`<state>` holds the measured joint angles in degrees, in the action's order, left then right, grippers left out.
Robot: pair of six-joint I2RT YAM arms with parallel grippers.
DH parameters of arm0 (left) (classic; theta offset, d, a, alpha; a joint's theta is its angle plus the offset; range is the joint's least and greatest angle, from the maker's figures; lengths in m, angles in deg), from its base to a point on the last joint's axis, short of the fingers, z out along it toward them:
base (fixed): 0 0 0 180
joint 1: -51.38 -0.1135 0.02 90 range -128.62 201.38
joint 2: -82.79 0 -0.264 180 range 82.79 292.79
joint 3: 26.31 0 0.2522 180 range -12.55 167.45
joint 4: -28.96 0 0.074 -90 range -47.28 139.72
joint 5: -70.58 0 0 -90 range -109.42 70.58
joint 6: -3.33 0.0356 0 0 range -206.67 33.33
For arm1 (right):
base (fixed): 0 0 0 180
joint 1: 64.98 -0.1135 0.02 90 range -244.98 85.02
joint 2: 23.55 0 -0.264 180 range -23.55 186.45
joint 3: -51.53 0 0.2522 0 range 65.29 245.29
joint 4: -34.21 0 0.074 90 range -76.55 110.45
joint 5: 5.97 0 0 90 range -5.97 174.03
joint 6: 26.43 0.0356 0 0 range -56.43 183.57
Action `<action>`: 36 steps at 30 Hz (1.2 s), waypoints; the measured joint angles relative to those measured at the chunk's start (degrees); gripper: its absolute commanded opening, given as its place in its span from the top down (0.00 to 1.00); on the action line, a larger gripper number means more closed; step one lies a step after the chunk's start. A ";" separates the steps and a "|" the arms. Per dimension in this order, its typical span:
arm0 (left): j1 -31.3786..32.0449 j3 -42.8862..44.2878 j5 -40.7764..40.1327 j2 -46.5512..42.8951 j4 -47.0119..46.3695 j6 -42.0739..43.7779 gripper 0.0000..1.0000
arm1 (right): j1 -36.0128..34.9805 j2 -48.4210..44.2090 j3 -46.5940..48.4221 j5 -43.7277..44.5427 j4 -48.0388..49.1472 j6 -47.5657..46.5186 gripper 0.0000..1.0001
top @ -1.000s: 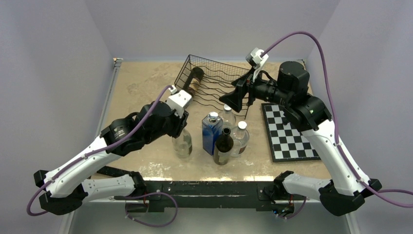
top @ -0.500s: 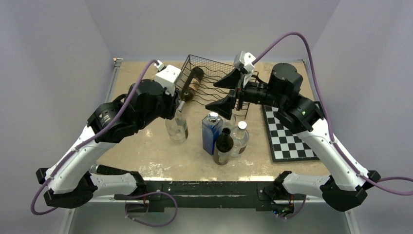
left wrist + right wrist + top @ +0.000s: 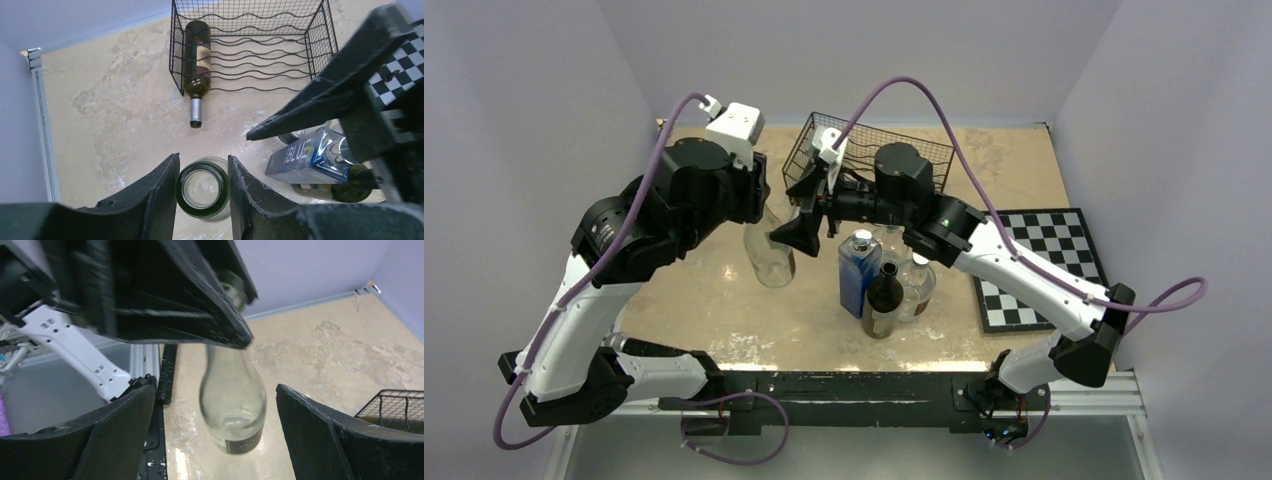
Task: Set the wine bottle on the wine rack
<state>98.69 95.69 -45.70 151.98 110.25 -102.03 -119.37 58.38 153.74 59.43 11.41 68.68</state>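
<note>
Top view: the left gripper (image 3: pixel 757 200) clamps the clear wine bottle (image 3: pixel 770 258) by its neck, tilted, near the wine rack (image 3: pixel 929 165). The right gripper (image 3: pixel 800 208) has swung over from the rack.

Left wrist: a dark bottle (image 3: pixel 197 55) lies in the leftmost cradle, with bare table (image 3: pixel 125 100) in front.

Right wrist: jaws spread wide, flanking the bottle's body without touching it.

- The wine rack (image 3: pixel 260 50) sits far centre, one bottle (image 3: pixel 197 60) in its leftmost cradle.
- A bottle cluster (image 3: pixel 861 278) stands near of it, the chessboard (image 3: pixel 1036 272) to the right.
- The wine bottle (image 3: pixel 769 262) is left of the cluster.
</note>
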 measured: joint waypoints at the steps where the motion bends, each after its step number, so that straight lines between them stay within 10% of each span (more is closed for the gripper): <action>1: 0.00 0.79 -0.09 0.00 -0.04 0.13 1.00 | -0.04 0.94 0.00 0.94 0.20 0.15 0.05; 36: 0.00 15.21 1.09 4.17 1.11 6.54 1.00 | -2.49 13.79 3.80 3.41 9.07 2.84 0.03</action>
<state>98.69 110.91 -44.61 156.15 111.36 -95.49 -121.86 72.17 157.54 62.84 20.48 71.52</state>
